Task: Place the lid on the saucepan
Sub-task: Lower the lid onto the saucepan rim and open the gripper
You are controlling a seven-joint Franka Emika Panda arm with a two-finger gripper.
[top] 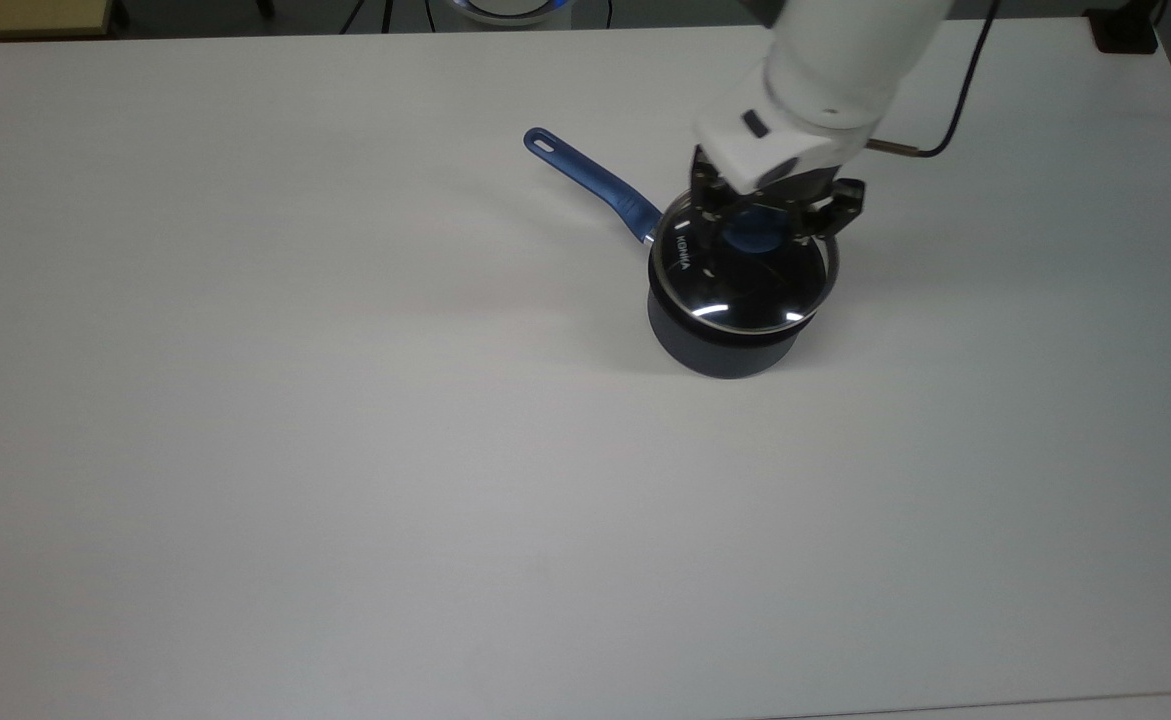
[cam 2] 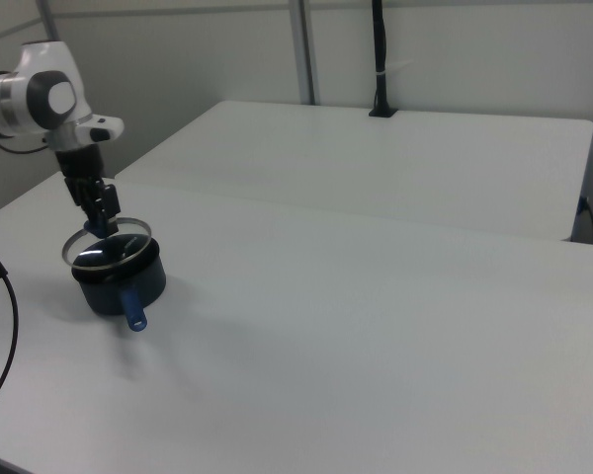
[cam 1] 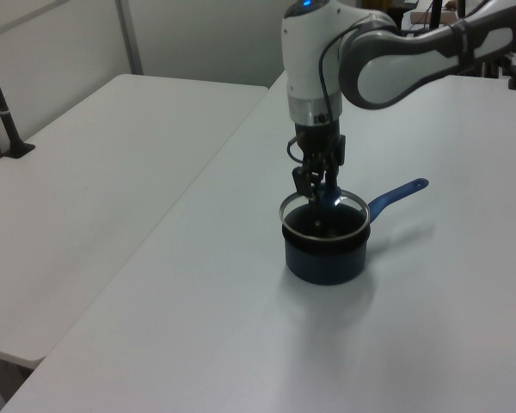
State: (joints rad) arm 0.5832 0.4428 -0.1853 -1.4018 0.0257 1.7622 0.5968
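White table (top: 345, 450) fills the foreground, bare up to the saucepan (top: 725, 345), which stands right of centre in the top view. Its blue handle (top: 590, 182) points toward the top view's upper left. Just above the saucepan's rim hangs the lid (top: 745, 285). Gripper (top: 770, 215) fingers stand apart, either side of the blue knob (top: 748, 236).
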